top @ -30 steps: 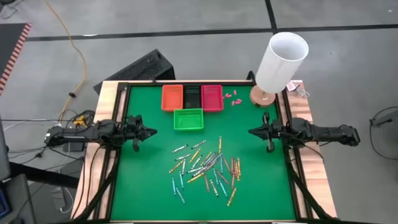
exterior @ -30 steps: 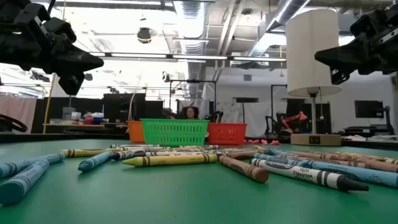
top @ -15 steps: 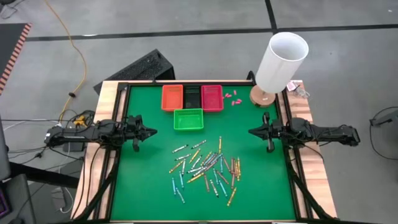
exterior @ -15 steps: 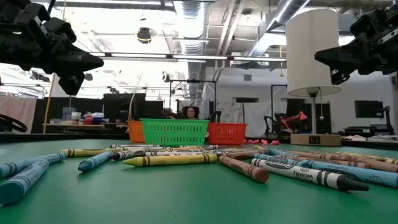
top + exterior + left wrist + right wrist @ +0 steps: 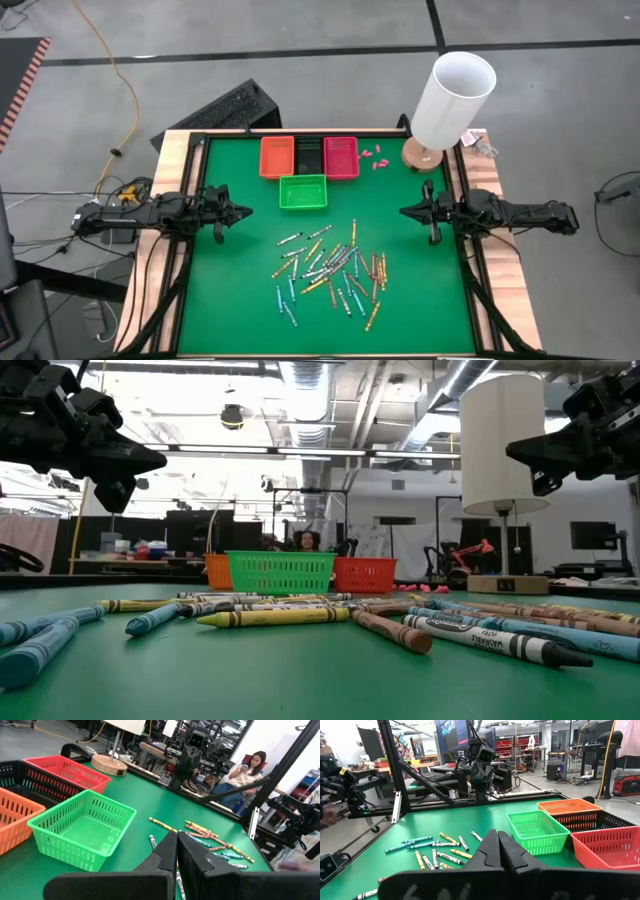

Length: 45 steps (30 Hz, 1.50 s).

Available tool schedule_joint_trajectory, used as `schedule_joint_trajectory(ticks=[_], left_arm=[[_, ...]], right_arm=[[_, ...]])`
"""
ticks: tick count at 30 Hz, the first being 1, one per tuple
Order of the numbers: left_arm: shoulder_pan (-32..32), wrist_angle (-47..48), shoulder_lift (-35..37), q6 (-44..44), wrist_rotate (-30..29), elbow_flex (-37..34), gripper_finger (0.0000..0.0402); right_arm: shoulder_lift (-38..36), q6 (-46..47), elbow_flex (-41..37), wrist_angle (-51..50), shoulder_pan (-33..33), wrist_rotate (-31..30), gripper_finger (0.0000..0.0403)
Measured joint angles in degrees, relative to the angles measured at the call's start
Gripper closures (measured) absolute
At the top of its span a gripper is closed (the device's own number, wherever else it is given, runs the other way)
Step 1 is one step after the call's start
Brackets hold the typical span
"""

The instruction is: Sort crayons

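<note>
While both arms hover at the table's sides | left gripper (image 5: 243,211): fingers pressed together, empty | crayons (image 5: 331,270): loose heap on the green mat, between the two sets of fingertips and nearer the front edge, touching neither | right gripper (image 5: 406,211): fingers pressed together, empty

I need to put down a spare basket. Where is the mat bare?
Bare: between the left gripper and the crayons; between the right gripper and the crayons. Crowded: the crayons, and the green basket and baskets behind it.
</note>
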<state>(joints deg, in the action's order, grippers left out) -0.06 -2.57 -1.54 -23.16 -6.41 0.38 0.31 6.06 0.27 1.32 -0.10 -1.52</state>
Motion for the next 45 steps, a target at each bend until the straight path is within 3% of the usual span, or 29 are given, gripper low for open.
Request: schedule_joint_trajectory(ticks=[24,31,35,37,40,45], left_arm=[[0.00,-0.27,0.00,-2.70,-1.60,0.00,0.0401],[0.01,-1.47,0.00,-7.70,-7.10,0.00,0.0401],[0.22,-4.18,0.05,-7.21,-19.67,0.00,0.0401],[0.22,-5.39,0.07,-7.34,-22.50,0.00,0.0401],[0.19,-7.18,0.11,-2.09,-21.86,0.30,0.0400],[0.11,-8.96,0.14,2.58,-15.83,3.19,0.0371]], right_arm=[[0.00,-0.46,0.01,0.91,0.01,-0.16,0.0403],[-0.02,0.28,-0.02,14.94,-0.03,-0.21,0.0403],[-0.02,-2.96,-0.02,22.61,-0.28,-2.09,0.0403],[-0.02,-3.02,-0.02,24.84,-0.44,-3.08,0.0403],[-0.01,-3.08,0.38,23.86,-0.40,-4.13,0.0403],[0.14,-1.55,1.05,22.61,-0.44,-10.36,0.0388]])
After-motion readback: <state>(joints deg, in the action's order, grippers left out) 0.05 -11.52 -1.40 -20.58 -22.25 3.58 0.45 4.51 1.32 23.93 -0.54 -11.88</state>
